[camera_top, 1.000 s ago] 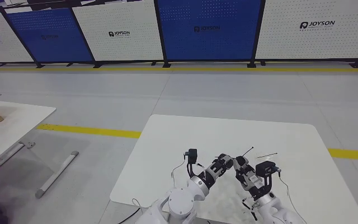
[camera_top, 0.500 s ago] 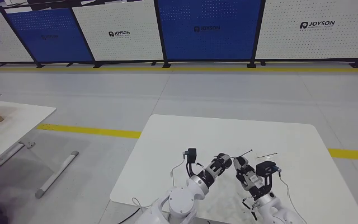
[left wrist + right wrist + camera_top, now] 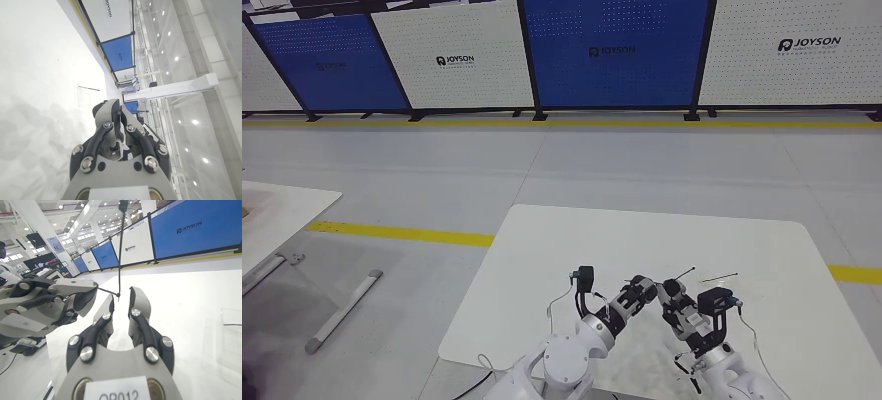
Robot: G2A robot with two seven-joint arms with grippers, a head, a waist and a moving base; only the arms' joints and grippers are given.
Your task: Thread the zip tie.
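While left pincer stays clamped on zip tie, right pincer open around it; both barely shifted.

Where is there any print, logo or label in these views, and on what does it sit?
White fence panels: dark logo with wordmark, a brand name.
Blue fence panels: same logo.
Label on the base of the right gripper: letters and digits, cut by the frame edge.
Poster: too small to read.
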